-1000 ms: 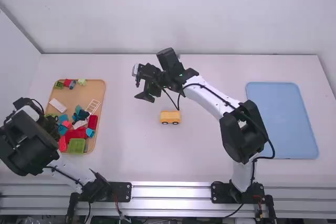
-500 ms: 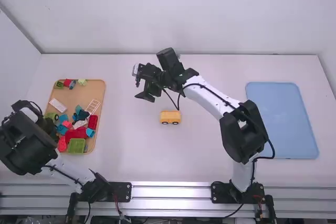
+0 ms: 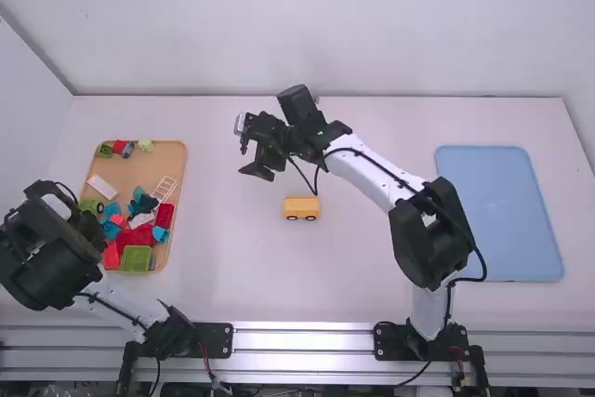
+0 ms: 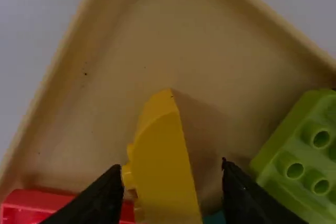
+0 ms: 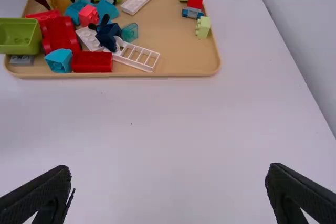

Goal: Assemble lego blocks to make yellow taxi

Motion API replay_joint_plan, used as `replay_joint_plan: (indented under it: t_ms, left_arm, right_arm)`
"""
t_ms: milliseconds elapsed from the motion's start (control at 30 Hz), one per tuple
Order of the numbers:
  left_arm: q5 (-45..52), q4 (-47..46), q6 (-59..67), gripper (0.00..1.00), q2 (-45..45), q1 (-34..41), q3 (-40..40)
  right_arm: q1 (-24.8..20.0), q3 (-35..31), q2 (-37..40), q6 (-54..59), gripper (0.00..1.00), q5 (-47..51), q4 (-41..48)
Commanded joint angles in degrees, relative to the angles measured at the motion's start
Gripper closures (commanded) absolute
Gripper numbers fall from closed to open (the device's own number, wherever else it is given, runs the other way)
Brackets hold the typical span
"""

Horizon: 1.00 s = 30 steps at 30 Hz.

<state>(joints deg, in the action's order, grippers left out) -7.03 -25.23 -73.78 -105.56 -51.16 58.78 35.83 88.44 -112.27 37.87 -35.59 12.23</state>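
The white desk [image 3: 232, 276] spans the high view, taken here as a clock face with twelve at its far edge. The right arm [image 3: 367, 169] rises from a base near five, folds at its black elbow, then stretches toward ten, its wrist raised above the desk. The left arm [image 3: 42, 258] starts near seven and runs low toward ten, its wrist bent over the near-left part of the tan tray [image 3: 182, 160], which lies at nine. The blue board [image 3: 497, 211] lies at three.

The right tool [image 3: 245, 157] hangs above the desk, its fingers wide apart with nothing between them. The left tool [image 3: 91, 228] is down in the tray, fingers apart on either side of a yellow block [image 4: 163, 171] with a curved end. That block lies on its side, studs facing one finger; the close view is dim and blurry, but it seems neither finger touches it.

The yellow wheeled piece [image 3: 301, 208] sits on the desk near the middle, toward four o'clock from the right tool. A green studded block [image 4: 302, 166] lies in the tray, near the yellow block.
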Motion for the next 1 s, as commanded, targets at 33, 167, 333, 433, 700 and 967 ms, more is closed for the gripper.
replay_joint_plan:
  t_ms: [33,167,333,433,700,967]
  left_arm:
    - [1.3,1.8,-0.5,0.51,-0.6,-0.2,-2.5]
    - [2.1,5.3,-1.3,0.54,-0.6,-0.2,-5.2]
    - [2.4,5.2,-3.4,0.60,-0.6,-0.3,-5.6]
    - [3.2,5.2,-3.3,0.68,-0.6,-0.1,-5.4]
    - [4.5,3.7,2.3,0.73,-0.5,-0.3,-3.5]
    - [8.6,2.5,20.4,0.78,-0.4,-0.3,1.1]
  right_arm:
    - [-0.2,1.5,1.0,0.0,0.01,-0.4,0.2]
    - [-0.2,1.5,1.0,0.0,0.01,-0.3,0.2]
    - [-0.2,1.5,1.0,0.0,0.02,-0.3,0.2]
    - [-0.2,1.5,1.0,0.0,0.01,-0.3,0.1]
    - [-0.2,1.5,1.0,0.0,0.01,-0.3,0.2]
    - [-0.7,1.5,1.0,0.0,0.01,-0.3,0.2]
